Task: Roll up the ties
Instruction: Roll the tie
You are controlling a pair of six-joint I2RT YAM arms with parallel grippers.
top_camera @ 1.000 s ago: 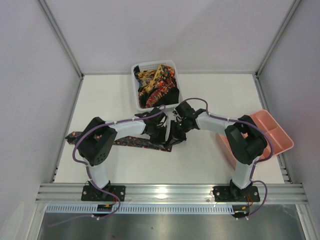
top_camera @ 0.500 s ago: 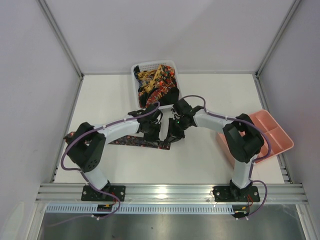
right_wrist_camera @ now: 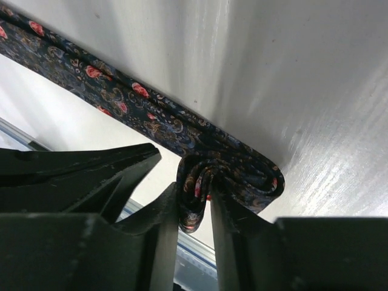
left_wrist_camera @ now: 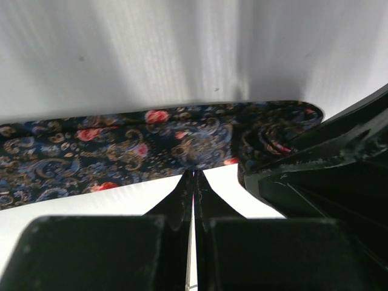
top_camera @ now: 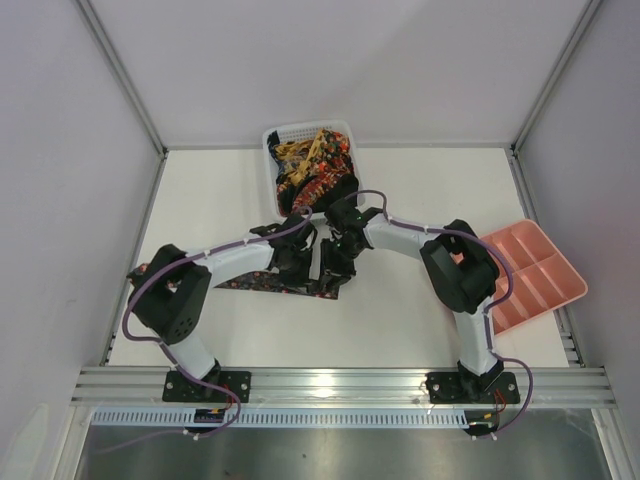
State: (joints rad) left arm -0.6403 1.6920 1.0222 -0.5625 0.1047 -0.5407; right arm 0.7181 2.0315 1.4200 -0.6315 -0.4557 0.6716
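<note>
Tie [top_camera: 255, 283] lies across the left half of the counter [top_camera: 420, 190], near the basket [top_camera: 272, 170], seen from above; at the left wrist the left fingers [left_wrist_camera: 179, 197] press together by its patterned edge; at the right wrist the right fingers [right_wrist_camera: 167, 218] pinch its rolled end.

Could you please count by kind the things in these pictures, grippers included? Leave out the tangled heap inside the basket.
Tie laid on the table: 1
White mesh basket: 1
Pink compartment tray: 1
Grippers: 2, left gripper and right gripper
Total: 5
</note>
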